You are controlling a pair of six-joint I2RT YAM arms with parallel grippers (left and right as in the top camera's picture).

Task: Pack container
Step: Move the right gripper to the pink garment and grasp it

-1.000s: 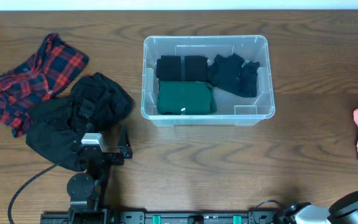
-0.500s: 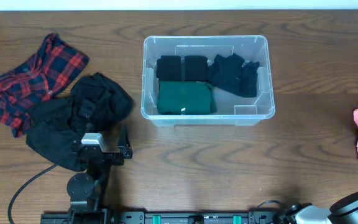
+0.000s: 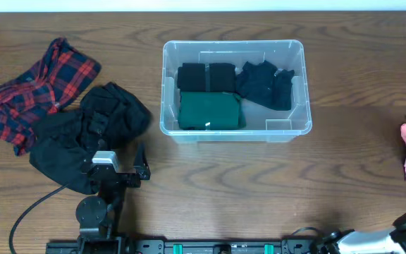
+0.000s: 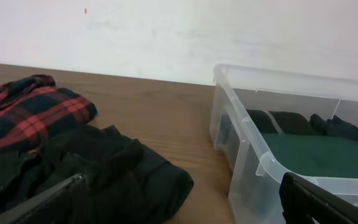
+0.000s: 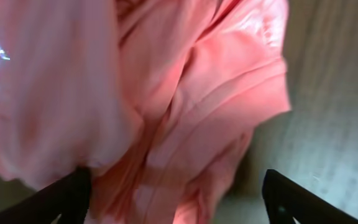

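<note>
While straddling pink garment (image 5: 166, 87) with right gripper (image 5: 176, 177) apart, unclamped: grab step. Needs pinch, lift, haul to container (image 3: 232, 44). Left gripper (image 4: 182, 186) spread too.

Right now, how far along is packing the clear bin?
Done: a folded green garment, black folded pieces and a dark garment lie in the container. In hand: the right tool hangs open over the pink garment, not yet closed on it. Left: the plaid shirt and the black garment lie on the table, near the open left tool.
</note>
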